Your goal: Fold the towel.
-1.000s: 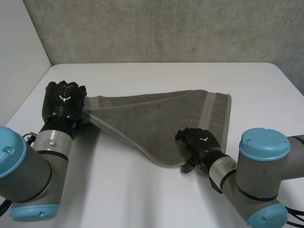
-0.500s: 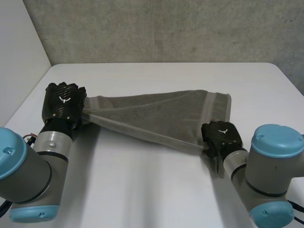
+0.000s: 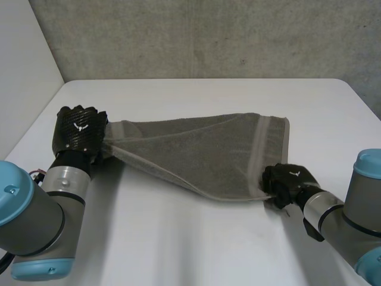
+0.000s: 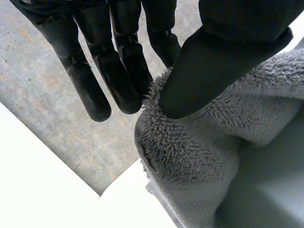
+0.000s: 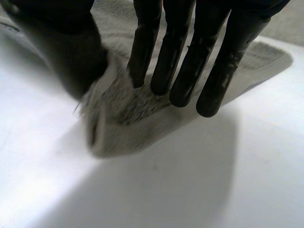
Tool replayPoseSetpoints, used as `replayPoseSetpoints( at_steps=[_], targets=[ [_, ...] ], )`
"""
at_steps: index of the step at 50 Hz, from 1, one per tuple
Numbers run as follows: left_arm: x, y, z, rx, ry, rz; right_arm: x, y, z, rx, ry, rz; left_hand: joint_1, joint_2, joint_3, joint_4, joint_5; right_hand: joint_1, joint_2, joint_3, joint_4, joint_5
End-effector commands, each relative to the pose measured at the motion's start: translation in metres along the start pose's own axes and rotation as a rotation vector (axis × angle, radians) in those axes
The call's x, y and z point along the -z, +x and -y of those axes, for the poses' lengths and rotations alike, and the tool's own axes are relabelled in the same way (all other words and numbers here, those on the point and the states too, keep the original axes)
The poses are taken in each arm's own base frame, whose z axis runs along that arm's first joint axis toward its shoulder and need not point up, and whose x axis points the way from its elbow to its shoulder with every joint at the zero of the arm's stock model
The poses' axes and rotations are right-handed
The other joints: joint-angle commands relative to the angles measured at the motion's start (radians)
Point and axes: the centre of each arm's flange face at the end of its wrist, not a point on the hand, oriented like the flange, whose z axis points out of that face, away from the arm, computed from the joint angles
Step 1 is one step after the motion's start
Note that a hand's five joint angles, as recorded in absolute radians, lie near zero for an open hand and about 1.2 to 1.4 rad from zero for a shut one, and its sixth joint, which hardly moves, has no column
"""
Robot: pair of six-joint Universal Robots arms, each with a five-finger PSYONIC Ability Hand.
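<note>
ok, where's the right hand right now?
Head view: the right hand is at the towel's near right corner, pinching it, on the table's right side; the left hand holds the towel's left end.

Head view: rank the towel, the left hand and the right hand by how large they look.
1. towel, largest by far.
2. left hand.
3. right hand, a little smaller, though its angle to the camera may explain that.

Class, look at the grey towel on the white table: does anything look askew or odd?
The grey terry towel is skewed: its near edge hangs lifted between the left hand and right hand, each pinching a corner, so it tapers toward the left hand.
</note>
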Motion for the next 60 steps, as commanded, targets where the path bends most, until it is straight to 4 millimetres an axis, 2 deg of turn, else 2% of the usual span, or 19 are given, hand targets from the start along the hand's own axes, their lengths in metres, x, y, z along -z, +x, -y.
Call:
replayPoseSetpoints(
  at_steps=[1,4,5,6,11,14,16,17,19,23,27,29,30,31,32,39,41,49,60],
  targets=[
    [0.002,0.000,-0.004,-0.003,-0.013,-0.004,-0.002,-0.001,-0.003,-0.003,-0.016,0.007,0.224,0.179,0.183,0.178,0.193,0.089,0.085,0.089,0.091,0.094],
    [0.002,0.000,-0.004,-0.003,-0.013,-0.004,0.000,-0.001,-0.001,-0.003,-0.011,0.004,0.224,0.179,0.183,0.178,0.193,0.092,0.088,0.092,0.094,0.097],
    [0.002,0.000,-0.004,-0.003,-0.013,-0.004,0.001,0.000,0.000,-0.003,-0.006,0.002,0.224,0.179,0.183,0.178,0.193,0.162,0.158,0.162,0.164,0.167],
    [0.003,0.001,-0.004,-0.002,-0.012,-0.006,0.002,0.002,0.003,-0.002,0.003,-0.005,0.224,0.179,0.183,0.178,0.193,0.362,0.358,0.362,0.364,0.367],
    [0.002,0.001,-0.006,-0.004,-0.018,-0.007,0.007,0.005,0.015,0.004,0.045,-0.020,0.224,0.179,0.183,0.178,0.193,0.364,0.360,0.364,0.366,0.369],
    [0.003,0.001,-0.007,-0.005,-0.024,-0.008,0.014,0.016,0.033,0.007,0.110,-0.055,0.224,0.179,0.183,0.178,0.193,0.364,0.360,0.364,0.366,0.369],
    [0.004,0.002,-0.009,-0.006,-0.030,-0.009,0.022,0.029,0.052,0.014,0.173,-0.089,0.224,0.179,0.183,0.178,0.193,0.364,0.360,0.364,0.366,0.369],
    [0.004,0.002,-0.010,-0.008,-0.033,-0.011,0.022,0.029,0.052,0.014,0.174,-0.089,0.224,0.179,0.183,0.178,0.193,0.364,0.360,0.364,0.366,0.369],
    [0.005,0.002,-0.011,-0.008,-0.035,-0.013,0.030,0.033,0.068,0.044,0.220,-0.082,0.224,0.179,0.183,0.178,0.193,0.364,0.360,0.364,0.366,0.369],
    [0.007,0.005,-0.015,-0.013,-0.050,-0.024,0.035,0.038,0.077,0.081,0.236,-0.067,0.224,0.179,0.183,0.178,0.193,0.364,0.360,0.364,0.366,0.369],
    [0.010,0.011,-0.020,-0.017,-0.061,-0.058,0.042,0.055,0.085,0.132,0.237,-0.108,0.143,0.097,0.101,0.096,0.111,0.364,0.360,0.364,0.366,0.369],
    [0.014,0.017,-0.024,-0.025,-0.064,-0.114,0.042,0.059,0.086,0.139,0.238,-0.118,-0.368,-0.414,-0.410,-0.415,-0.400,0.364,0.360,0.364,0.366,0.369],
    [0.014,0.017,-0.024,-0.025,-0.064,-0.114,0.042,0.062,0.087,0.146,0.239,-0.130,-0.371,-0.417,-0.413,-0.418,-0.403,0.364,0.360,0.364,0.366,0.369],
    [0.016,0.020,-0.027,-0.029,-0.067,-0.143,0.042,0.063,0.087,0.146,0.239,-0.130,-0.551,-0.597,-0.593,-0.598,-0.583,0.364,0.360,0.364,0.366,0.369],
    [0.017,0.023,-0.030,-0.031,-0.073,-0.168,0.042,0.065,0.087,0.152,0.243,-0.138,-0.573,-0.619,-0.615,-0.620,-0.605,0.364,0.360,0.364,0.366,0.369],
    [0.015,0.030,-0.042,-0.033,-0.105,-0.209,0.039,0.073,0.086,0.144,0.237,-0.155,-0.585,-0.631,-0.627,-0.632,-0.617,0.364,0.360,0.364,0.366,0.369],
    [0.014,0.031,-0.045,-0.034,-0.114,-0.212,0.033,0.074,0.077,0.143,0.206,-0.147,-0.588,-0.634,-0.630,-0.635,-0.620,0.364,0.360,0.364,0.366,0.369],
    [0.014,0.031,-0.052,-0.031,-0.141,-0.242,0.026,0.074,0.068,0.188,0.167,-0.143,-0.585,-0.631,-0.627,-0.632,-0.617,0.364,0.360,0.364,0.366,0.369],
    [0.032,0.035,-0.062,-0.015,-0.289,-0.367,0.024,0.074,0.063,0.184,0.151,-0.138,-0.559,-0.605,-0.601,-0.606,-0.591,0.364,0.360,0.364,0.366,0.369]
  ],
)
